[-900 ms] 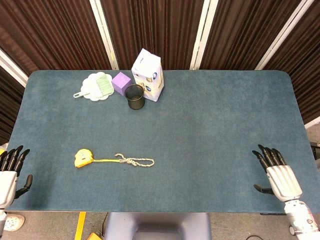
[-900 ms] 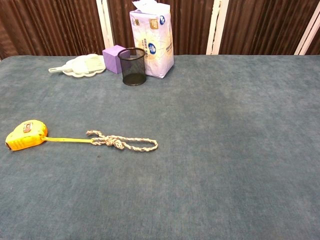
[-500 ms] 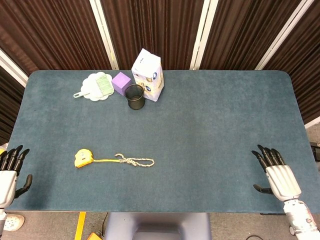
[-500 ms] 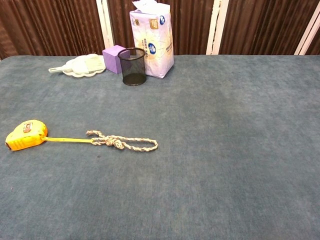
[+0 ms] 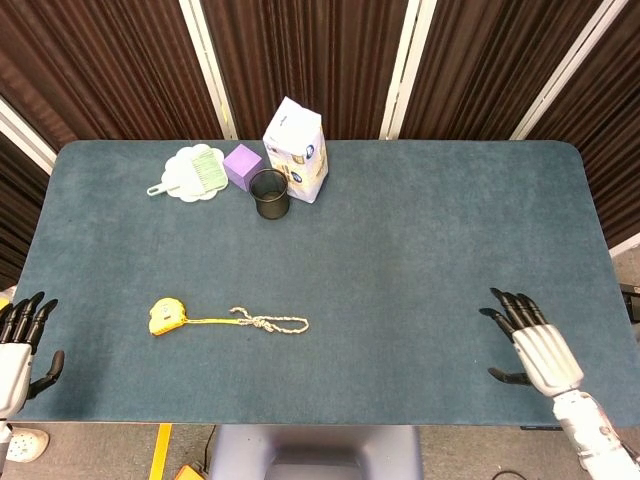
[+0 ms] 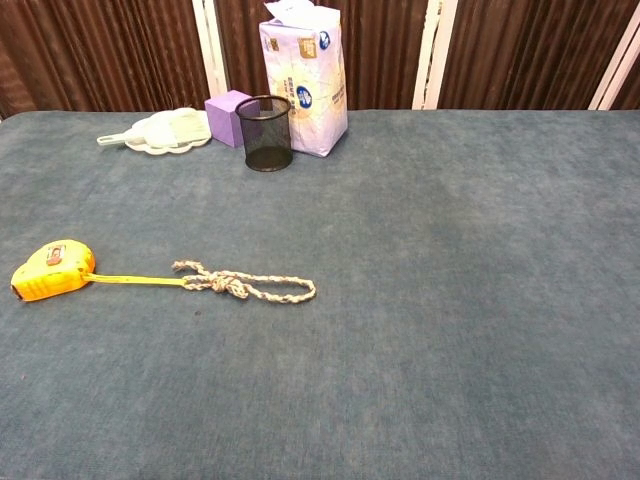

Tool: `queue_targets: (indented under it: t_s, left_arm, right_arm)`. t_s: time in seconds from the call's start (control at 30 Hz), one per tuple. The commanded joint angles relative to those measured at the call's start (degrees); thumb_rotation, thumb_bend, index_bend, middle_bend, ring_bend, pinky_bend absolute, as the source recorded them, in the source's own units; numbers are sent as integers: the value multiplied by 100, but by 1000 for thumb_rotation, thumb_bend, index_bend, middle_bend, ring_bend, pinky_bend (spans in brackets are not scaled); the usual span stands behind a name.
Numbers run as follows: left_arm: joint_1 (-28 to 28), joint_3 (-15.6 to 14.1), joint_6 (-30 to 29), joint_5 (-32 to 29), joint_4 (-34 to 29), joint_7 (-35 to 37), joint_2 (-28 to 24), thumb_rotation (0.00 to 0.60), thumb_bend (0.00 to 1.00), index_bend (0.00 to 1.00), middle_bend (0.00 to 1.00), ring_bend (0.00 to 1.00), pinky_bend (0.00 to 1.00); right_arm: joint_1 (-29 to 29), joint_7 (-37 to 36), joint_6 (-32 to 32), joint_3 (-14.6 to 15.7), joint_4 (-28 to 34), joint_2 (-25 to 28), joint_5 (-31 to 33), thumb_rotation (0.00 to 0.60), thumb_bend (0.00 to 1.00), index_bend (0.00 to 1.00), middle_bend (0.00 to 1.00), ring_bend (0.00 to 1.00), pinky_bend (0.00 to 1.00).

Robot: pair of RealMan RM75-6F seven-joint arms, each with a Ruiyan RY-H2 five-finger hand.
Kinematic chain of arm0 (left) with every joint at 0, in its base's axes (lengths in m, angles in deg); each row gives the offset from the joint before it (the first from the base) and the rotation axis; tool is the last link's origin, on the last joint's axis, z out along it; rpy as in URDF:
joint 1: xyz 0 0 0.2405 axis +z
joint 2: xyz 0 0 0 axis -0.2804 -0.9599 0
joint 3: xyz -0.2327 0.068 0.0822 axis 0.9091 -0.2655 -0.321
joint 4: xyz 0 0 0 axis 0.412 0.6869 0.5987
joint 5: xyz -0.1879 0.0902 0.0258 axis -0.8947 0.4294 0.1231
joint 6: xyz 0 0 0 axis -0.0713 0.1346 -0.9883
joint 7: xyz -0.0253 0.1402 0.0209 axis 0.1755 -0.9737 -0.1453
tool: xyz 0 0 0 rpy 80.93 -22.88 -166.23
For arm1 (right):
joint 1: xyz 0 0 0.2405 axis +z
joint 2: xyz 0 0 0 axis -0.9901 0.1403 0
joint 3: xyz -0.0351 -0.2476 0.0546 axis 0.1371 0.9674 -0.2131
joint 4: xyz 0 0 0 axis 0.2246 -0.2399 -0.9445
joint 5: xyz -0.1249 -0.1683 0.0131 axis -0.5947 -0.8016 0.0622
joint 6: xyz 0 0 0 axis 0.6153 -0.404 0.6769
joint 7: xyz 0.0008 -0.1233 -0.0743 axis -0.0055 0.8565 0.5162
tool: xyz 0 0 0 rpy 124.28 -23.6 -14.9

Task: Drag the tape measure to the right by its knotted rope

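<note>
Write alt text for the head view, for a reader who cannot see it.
A yellow tape measure lies on a blue table, its short tape tied to a knotted rope stretching rightward. Both hands, left and right, hover open at the near edge, touching nothing.

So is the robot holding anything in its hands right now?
No, nothing. The right hand and left hand are both open at the table's near edge, far from the rope and the tape measure.

Yellow tape measure (image 5: 167, 315) trailing a beige-and-white knotted rope (image 5: 272, 323) on the teal table (image 5: 420, 250). Upper left of the frame: purple block (image 5: 242, 165), black mesh cup (image 5: 269, 193).
</note>
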Motion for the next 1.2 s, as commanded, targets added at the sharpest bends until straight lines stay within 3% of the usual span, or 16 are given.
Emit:
queue_targets:
  t_s: [0.03, 0.33, 0.67, 0.83, 0.97, 1.2]
  left_arm:
    - [23, 12, -19, -41, -17, 17, -22, 600, 465, 69, 0, 0, 61]
    - [73, 13, -33, -107, -100, 31, -98, 600, 466, 69, 0, 0, 62]
    - [113, 9, -95, -78, -84, 50, -138, 600, 465, 69, 0, 0, 62]
    - [134, 23, -129, -94, -88, 79, -162, 600, 466, 69, 0, 0, 62]
    - [201, 34, -229, -114, -88, 117, -195, 600, 465, 69, 0, 0, 62]
    - [241, 42, -260, -133, -110, 168, -243, 600, 466, 69, 0, 0, 62]
  right_arm:
    - [465, -34, -499, -208, 44, -28, 27, 600, 0, 317, 11, 0, 0]
    - [1497, 74, -1709, -596, 235, -607, 365, 600, 15, 333, 11, 0, 0]
    - [2492, 1007, -2784, -1002, -37, -1769, 1217, 600, 55, 336, 11, 0, 0]
    - [2670, 1220, -2918, -1059, -127, -2003, 1418, 600, 124, 349, 11, 0, 0]
    - [3075, 1625, -3153, -1162, -427, -2675, 1730, 600, 175, 371, 11, 0, 0]
    - [3507, 2176, -3220, -1297, -819, -3352, 2255, 600, 276, 414, 11, 0, 0]
